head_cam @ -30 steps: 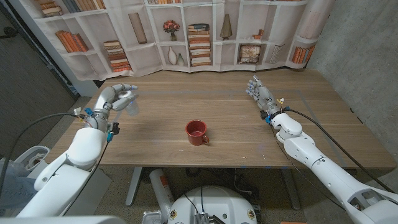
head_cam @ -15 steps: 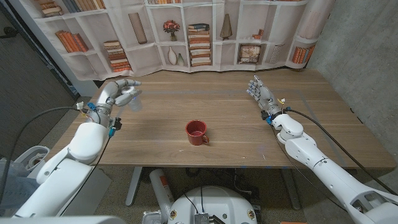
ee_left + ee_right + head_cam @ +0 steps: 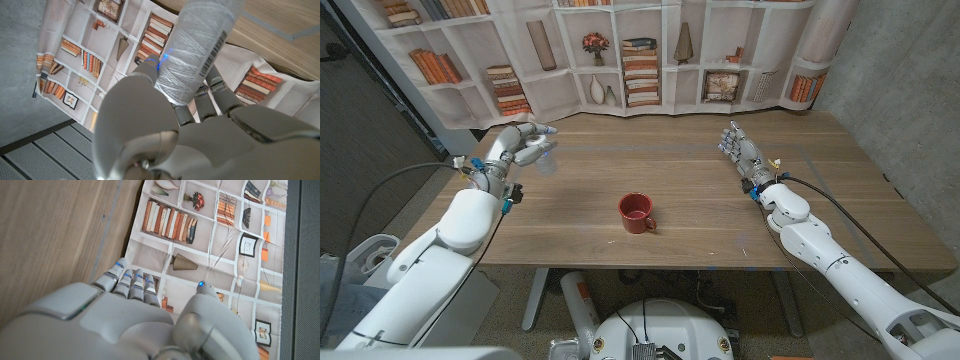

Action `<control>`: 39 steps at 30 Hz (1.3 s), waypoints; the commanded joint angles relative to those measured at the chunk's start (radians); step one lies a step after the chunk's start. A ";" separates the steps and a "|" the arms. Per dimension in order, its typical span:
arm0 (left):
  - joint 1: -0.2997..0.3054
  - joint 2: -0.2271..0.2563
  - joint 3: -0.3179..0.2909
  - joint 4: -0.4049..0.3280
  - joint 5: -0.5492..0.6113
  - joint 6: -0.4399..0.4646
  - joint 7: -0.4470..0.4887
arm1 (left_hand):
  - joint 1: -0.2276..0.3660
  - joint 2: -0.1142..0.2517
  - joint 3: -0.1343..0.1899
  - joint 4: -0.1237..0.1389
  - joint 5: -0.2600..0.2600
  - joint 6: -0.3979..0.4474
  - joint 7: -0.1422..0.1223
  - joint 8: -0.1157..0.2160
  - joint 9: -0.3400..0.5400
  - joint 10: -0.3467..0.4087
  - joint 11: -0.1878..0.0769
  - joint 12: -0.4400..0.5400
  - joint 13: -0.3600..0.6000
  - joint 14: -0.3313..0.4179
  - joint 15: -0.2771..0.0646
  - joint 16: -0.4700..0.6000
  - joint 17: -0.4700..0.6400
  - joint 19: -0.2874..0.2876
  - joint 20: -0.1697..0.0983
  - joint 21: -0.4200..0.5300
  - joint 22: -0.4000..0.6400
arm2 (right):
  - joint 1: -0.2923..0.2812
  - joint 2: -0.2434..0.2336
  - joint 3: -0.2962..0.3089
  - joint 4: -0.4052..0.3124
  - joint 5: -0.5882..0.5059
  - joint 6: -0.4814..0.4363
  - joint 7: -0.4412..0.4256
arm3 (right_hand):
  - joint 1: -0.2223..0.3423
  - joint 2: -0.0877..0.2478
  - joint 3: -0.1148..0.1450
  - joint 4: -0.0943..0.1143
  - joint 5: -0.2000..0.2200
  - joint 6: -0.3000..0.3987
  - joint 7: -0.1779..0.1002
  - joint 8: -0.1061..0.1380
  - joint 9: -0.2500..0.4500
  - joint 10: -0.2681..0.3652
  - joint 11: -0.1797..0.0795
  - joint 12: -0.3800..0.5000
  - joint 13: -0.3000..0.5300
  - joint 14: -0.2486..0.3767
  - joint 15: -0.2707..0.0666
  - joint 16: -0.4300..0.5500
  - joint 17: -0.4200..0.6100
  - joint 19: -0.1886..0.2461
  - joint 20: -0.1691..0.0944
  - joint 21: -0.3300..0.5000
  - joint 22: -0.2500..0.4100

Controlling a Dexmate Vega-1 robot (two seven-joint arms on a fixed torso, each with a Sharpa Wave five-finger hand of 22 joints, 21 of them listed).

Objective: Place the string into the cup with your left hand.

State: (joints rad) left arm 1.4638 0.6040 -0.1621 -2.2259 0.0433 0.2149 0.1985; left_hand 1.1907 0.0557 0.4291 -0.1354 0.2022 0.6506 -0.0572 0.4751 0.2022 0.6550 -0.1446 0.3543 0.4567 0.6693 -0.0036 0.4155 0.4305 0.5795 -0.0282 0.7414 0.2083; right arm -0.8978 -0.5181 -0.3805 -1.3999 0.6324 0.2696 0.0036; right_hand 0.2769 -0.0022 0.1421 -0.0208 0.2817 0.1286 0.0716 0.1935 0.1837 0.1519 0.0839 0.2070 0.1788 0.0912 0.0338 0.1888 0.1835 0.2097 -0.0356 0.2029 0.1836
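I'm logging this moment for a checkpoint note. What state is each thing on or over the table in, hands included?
Spool of string: held by the left hand, lifted off the table.
Left hand: grips the spool, raised over the table's far left part.
Red cup: upright on the table, mouth open, nothing visible in it, string not yet inside.
Right hand: holds nothing, fingers extended, at the table's right side.

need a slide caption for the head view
Left robot hand holds the spool of string above the wooden table, the red cup waiting at centre; right robot hand idle.
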 commanded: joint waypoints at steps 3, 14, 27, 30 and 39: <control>-0.034 0.036 0.030 0.029 -0.020 -0.047 -0.034 | 0.037 0.045 0.011 -0.003 0.002 0.008 -0.001 -0.003 0.002 0.010 0.001 -0.006 0.004 0.070 -0.114 -0.006 0.006 -0.007 0.003 0.010 0.001 | -0.003 0.000 0.002 -0.003 0.002 0.002 -0.007 | 0.000 0.010 -0.001 -0.005 0.001 0.001 0.004 0.001 0.003 0.006 0.004 0.001 0.006 0.007 0.005 -0.001 0.003 -0.004 0.002 -0.001 0.002; -0.040 0.057 0.041 0.054 -0.059 -0.122 -0.062 | 0.037 0.045 0.014 -0.003 0.002 0.007 0.000 -0.004 0.003 0.013 -0.001 -0.010 0.010 0.073 -0.115 -0.007 0.009 -0.010 0.002 0.017 -0.001 | 0.002 0.012 -0.003 0.005 -0.003 0.008 -0.013 | 0.000 0.012 -0.001 -0.006 0.001 0.001 0.005 0.001 0.003 0.005 0.005 0.001 0.006 0.007 0.005 0.000 0.003 -0.004 0.001 -0.001 0.002; -0.054 0.093 0.068 0.065 -0.056 -0.168 -0.069 | 0.033 0.042 0.017 -0.003 0.001 0.009 -0.001 -0.005 0.003 0.015 -0.004 -0.015 0.016 0.074 -0.117 -0.010 0.013 -0.016 0.002 0.026 -0.002 | 0.001 0.017 -0.007 0.000 -0.011 0.007 -0.025 | 0.001 0.013 -0.001 -0.007 0.000 0.001 0.004 0.001 0.003 0.005 0.006 0.001 0.006 0.007 0.005 -0.001 0.003 -0.004 0.001 -0.001 0.002; -0.061 0.095 0.078 0.069 -0.059 -0.174 -0.066 | 0.033 0.042 0.018 -0.003 0.001 0.009 -0.002 -0.005 0.003 0.017 -0.005 -0.017 0.018 0.074 -0.117 -0.010 0.014 -0.016 0.001 0.029 -0.003 | 0.000 0.018 -0.007 -0.001 -0.011 0.008 -0.026 | 0.001 0.013 -0.002 -0.007 0.000 0.001 0.003 0.001 0.003 0.004 0.004 0.001 0.006 0.006 0.005 -0.001 0.003 -0.004 0.001 -0.001 0.002; -0.078 0.107 0.112 0.086 -0.077 -0.206 -0.073 | 0.031 0.041 0.021 -0.003 0.001 0.008 -0.001 -0.007 0.003 0.017 -0.003 -0.021 0.022 0.073 -0.115 -0.013 0.017 -0.021 0.000 0.035 -0.005 | -0.003 0.019 -0.006 -0.003 -0.012 0.014 -0.028 | 0.001 0.014 -0.002 -0.008 0.000 0.001 0.004 0.001 0.003 0.005 0.005 0.001 0.006 0.007 0.005 -0.001 0.003 -0.004 0.001 -0.001 0.002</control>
State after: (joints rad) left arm 1.4052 0.6913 -0.0854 -2.1559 -0.0191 0.0417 0.1330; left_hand 1.1878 0.0588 0.4403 -0.1405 0.2021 0.6505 -0.0573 0.4681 0.2022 0.6623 -0.1481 0.3357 0.4756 0.6694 -0.0037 0.4047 0.4432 0.5593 -0.0271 0.7704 0.2041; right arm -0.8980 -0.5015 -0.3863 -1.3998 0.6227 0.2778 -0.0208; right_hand 0.2729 0.0018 0.1380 -0.0249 0.2817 0.1286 0.0716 0.1935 0.1837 0.1519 0.0838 0.2070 0.1789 0.0912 0.0339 0.1888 0.1835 0.2097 -0.0356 0.2029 0.1836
